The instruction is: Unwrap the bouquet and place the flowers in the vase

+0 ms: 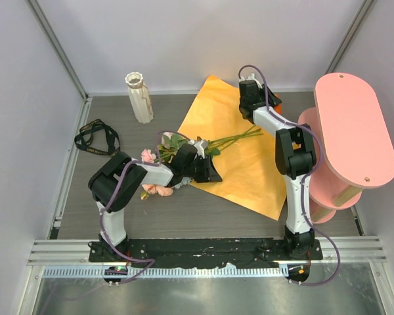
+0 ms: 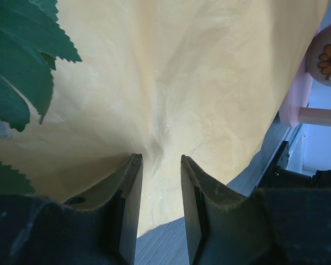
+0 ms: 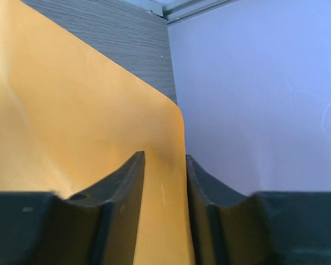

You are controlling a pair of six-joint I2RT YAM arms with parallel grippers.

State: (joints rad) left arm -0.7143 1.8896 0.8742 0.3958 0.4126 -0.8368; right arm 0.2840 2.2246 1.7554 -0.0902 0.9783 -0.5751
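Lying open on the grey table: orange paper sheet, its far-right part raised at the right gripper, one corner pointing at the back wall. Flowers loose on top of it, across its left part. Pink and peach blooms and green leaves hang over the sheet's left edge onto the table. Thin green stems run right and slightly back toward the middle of the sheet. Vase upright at back left, near the wall, well apart from the flowers. Black ribbon in a loose heap on the table left of the sheet, apart from the flowers. Pink stand at the right, just beside the sheet's right edge. Left gripper low at the sheet's near-left edge, just beside the blooms. Its wrist view shows the fingers narrowly parted, the paper's edge between them, and creases gathering toward the tips. Grey table shows in the gap lower down, and serrated leaves fill the upper left of that view. Whether the pads press the paper, cannot tell. Right gripper at the sheet's far-right corner, near the back wall. Fingers likewise narrowly parted, with the rounded paper corner running up between them, close against the right finger. Grip on the sheet not confirmed there either.
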